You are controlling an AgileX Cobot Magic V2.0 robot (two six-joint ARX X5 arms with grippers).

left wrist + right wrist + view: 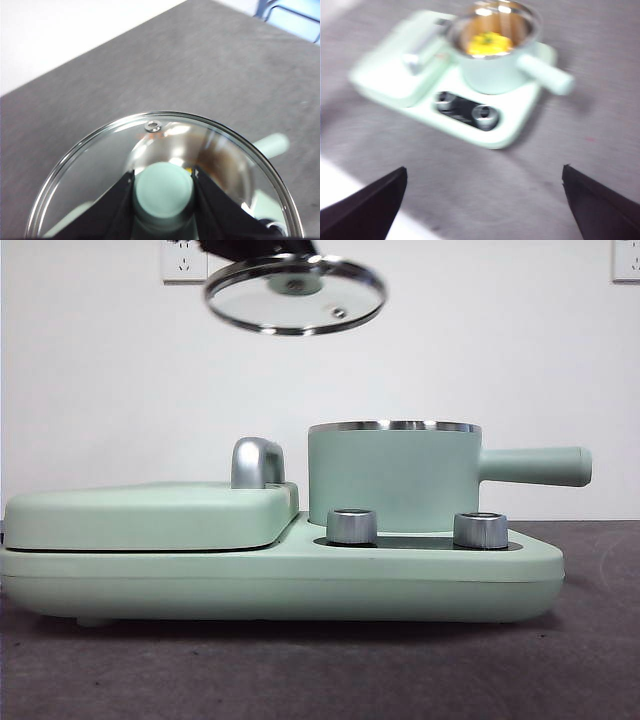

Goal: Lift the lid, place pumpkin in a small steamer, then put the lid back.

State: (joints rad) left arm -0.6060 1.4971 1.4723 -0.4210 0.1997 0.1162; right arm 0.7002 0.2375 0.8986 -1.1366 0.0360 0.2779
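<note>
The round glass lid [295, 293] hangs tilted high above the table, up and to the left of the small steamer [393, 476]. My left gripper [163, 192] is shut on the lid's mint-green knob [163, 188]; through the glass the steamer's steel inside [215, 160] shows below. The yellow pumpkin [489, 43] lies inside the open steamer [495, 55] in the right wrist view. My right gripper [482, 200] is open and empty, well back from the appliance. The front view hides the pumpkin behind the pot wall.
The steamer stands on a wide mint-green appliance base [280, 580] with two silver knobs [352, 526] in front. A flat green grill cover [150, 515] with a chrome handle [257, 462] sits to its left. The steamer's long handle [535, 466] juts right.
</note>
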